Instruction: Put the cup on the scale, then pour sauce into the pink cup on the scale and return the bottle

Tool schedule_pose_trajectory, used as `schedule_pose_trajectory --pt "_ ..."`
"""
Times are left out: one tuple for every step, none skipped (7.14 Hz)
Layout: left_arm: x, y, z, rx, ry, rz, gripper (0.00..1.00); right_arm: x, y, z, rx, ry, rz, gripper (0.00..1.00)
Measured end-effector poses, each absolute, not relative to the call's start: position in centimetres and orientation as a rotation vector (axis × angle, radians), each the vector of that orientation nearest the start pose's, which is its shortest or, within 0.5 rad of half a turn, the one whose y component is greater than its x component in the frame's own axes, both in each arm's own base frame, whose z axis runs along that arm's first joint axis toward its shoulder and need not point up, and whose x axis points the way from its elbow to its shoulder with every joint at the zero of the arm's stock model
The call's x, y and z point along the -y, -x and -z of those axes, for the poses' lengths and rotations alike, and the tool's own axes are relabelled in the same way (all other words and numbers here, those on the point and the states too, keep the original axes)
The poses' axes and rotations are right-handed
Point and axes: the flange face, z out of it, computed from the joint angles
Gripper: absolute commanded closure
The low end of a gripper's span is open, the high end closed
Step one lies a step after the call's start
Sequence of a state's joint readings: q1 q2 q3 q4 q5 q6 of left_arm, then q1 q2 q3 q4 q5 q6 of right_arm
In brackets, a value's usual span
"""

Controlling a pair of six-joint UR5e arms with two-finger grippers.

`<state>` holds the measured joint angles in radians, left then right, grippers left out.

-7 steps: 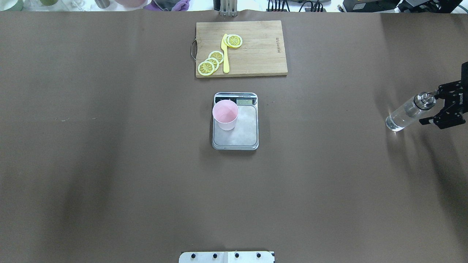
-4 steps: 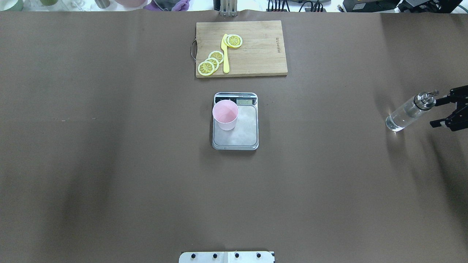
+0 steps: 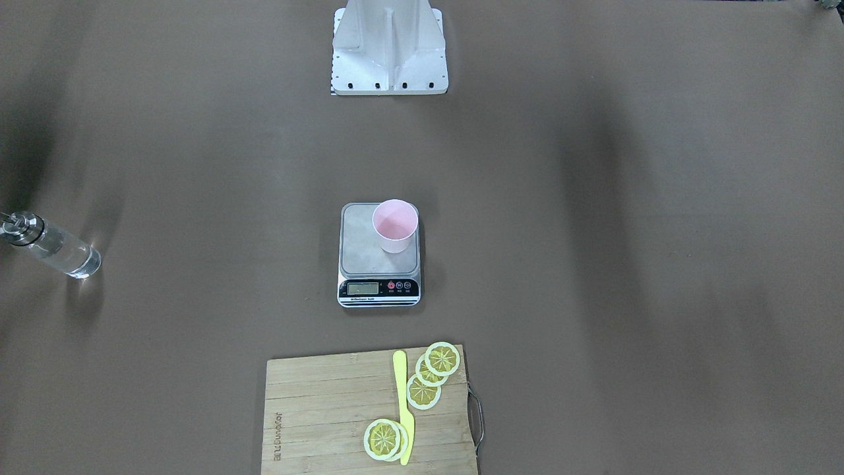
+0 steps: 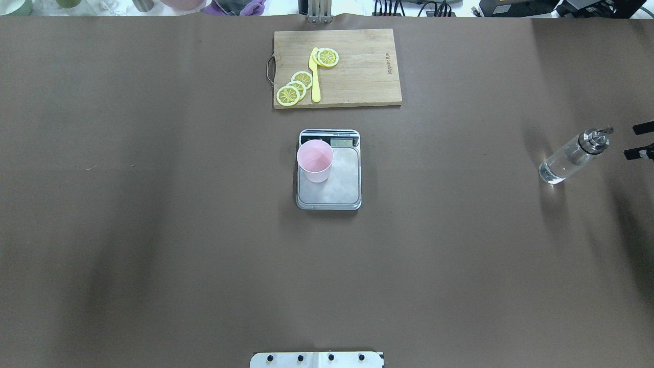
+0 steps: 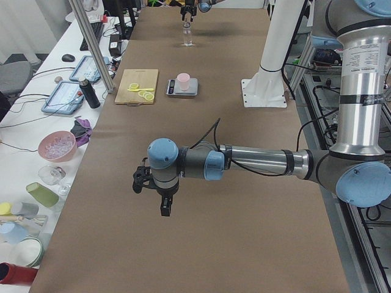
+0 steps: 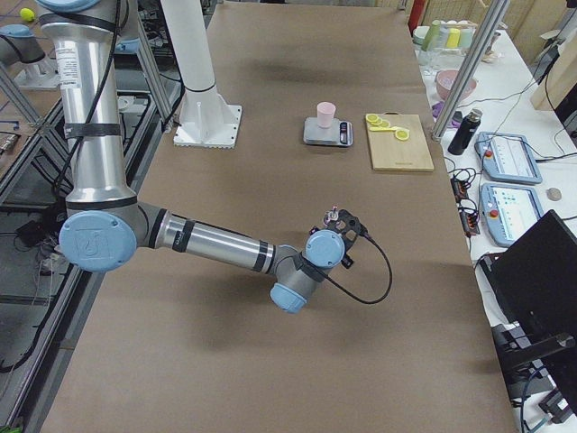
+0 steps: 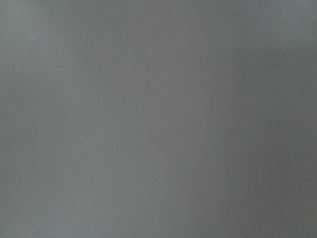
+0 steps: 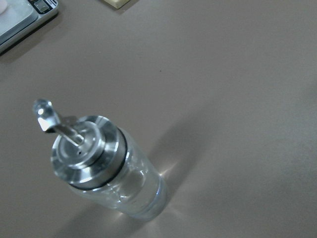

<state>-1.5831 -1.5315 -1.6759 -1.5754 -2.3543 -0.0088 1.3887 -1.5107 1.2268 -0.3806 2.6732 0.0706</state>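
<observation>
The pale pink cup [image 4: 315, 161] stands upright on the rear left part of the silver scale [image 4: 337, 191] at mid table; both also show in the front view, the cup [image 3: 394, 226] on the scale [image 3: 359, 244]. The clear bottle [image 4: 572, 158] with its metal pourer cap stands alone at the far right, and the sauce inside is hardly visible. My right gripper [image 4: 629, 141] is open at the right edge, just clear of the cap. The right wrist view looks down on the bottle [image 8: 99, 163]. My left gripper [image 5: 162, 195] hangs over bare table; it is open.
A wooden cutting board [image 4: 357, 66] with lemon slices [image 4: 295, 87] and a yellow knife [image 4: 314, 76] lies behind the scale. The robot's base plate [image 4: 317, 359] is at the near edge. Bowls, cups and tablets sit on a side bench [image 5: 58, 146].
My open right gripper has drawn back to the right, away from the bottle's cap, until only its fingertips show. The bottle, cup and scale have not moved.
</observation>
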Motion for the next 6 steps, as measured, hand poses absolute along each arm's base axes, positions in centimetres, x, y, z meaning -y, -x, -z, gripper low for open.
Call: schedule_pose_trajectory --pt "47.8 6.9 -62.5 -0.783 -0.068 -0.008 0.02 51.0 3.4 -64.5 1.102 -0.655 0.540 0.00" --pt "47.7 6.9 -62.5 -0.784 -0.067 -0.008 0.02 52.6 2.1 -64.2 1.076 -0.623 0.478 0.00" --pt "47.7 6.9 -62.6 -0.784 -0.066 -0.008 0.02 54.5 0.3 -63.8 1.052 -0.574 0.401 0.00" --pt "47.7 6.9 -62.7 -0.785 -0.065 -0.008 0.02 56.3 -1.6 -63.6 1.038 -0.500 0.312 0.00" --pt "47.6 6.9 -62.8 -0.785 -0.066 -0.009 0.02 58.0 -3.3 -63.3 1.024 -0.417 0.225 0.00" --pt "47.5 6.9 -62.7 -0.785 -0.067 -0.009 0.02 59.5 -4.4 -63.1 0.998 -0.341 0.151 0.00"
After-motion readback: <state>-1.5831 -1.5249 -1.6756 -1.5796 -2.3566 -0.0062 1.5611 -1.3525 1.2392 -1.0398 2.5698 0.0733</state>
